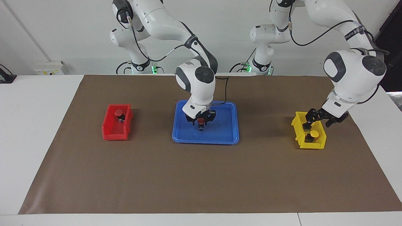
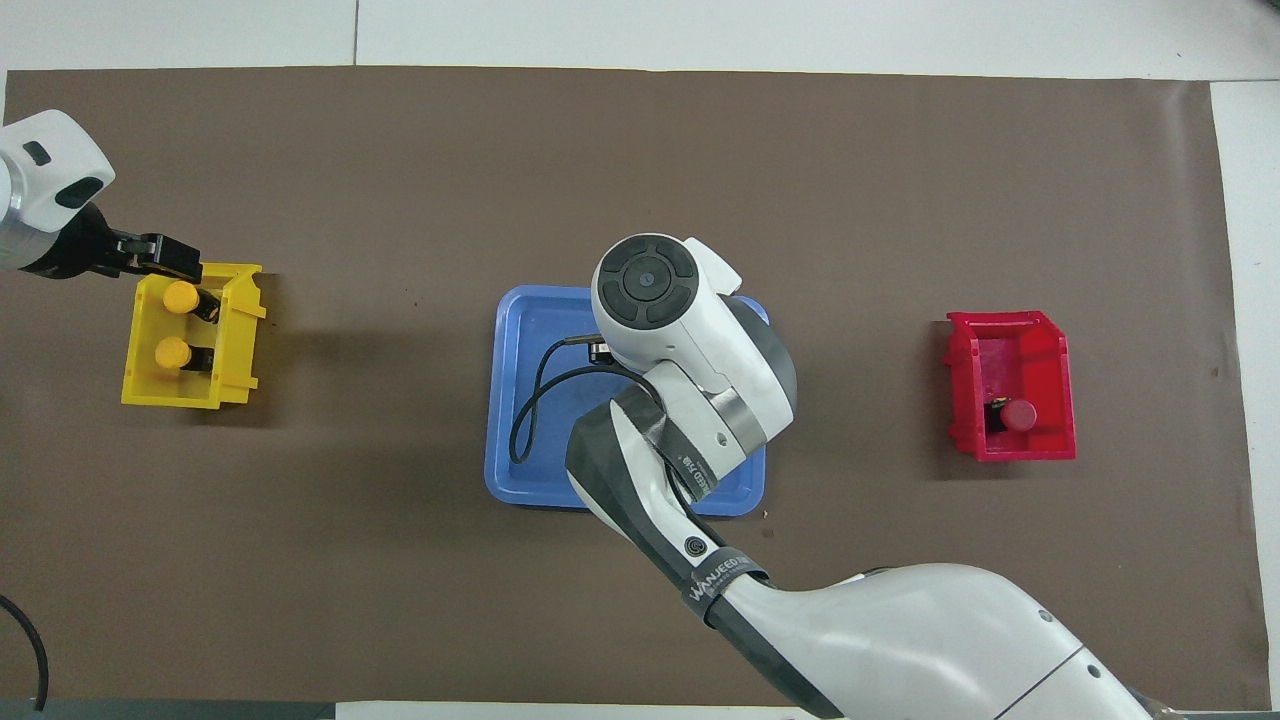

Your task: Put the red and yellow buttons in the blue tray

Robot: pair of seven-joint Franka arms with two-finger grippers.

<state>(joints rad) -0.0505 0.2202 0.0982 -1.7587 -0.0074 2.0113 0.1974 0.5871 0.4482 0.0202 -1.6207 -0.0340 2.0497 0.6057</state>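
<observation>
1. The coming move turns on the left gripper [image 1: 316, 125]. It hangs over the yellow bin [image 1: 300, 121], which sits toward the left arm's end from the tray [image 1: 224, 125], and its jaws stand open.
2. Two yellow buttons [image 2: 180, 297] lie in that bin below the gripper, not touched. Each seems to lie on its side, with the cap away from the tray and the black body pointing toward it. The long axis therefore runs across the bin.
3. I cannot tell which of the two buttons the gripper is over. The overhead view puts it at the bin's farther rim, while the facing view puts it over the nearer button.
4. The right gripper [image 1: 201, 125] is down in the tray with the red button [image 1: 201, 120] in it. I cannot tell whether it grips the button or has let go.
5. A second red button [image 1: 118, 112] sits in the red bin [image 1: 110, 131], toward the right arm's end from the tray. The right arm is the closer one for it.
</observation>
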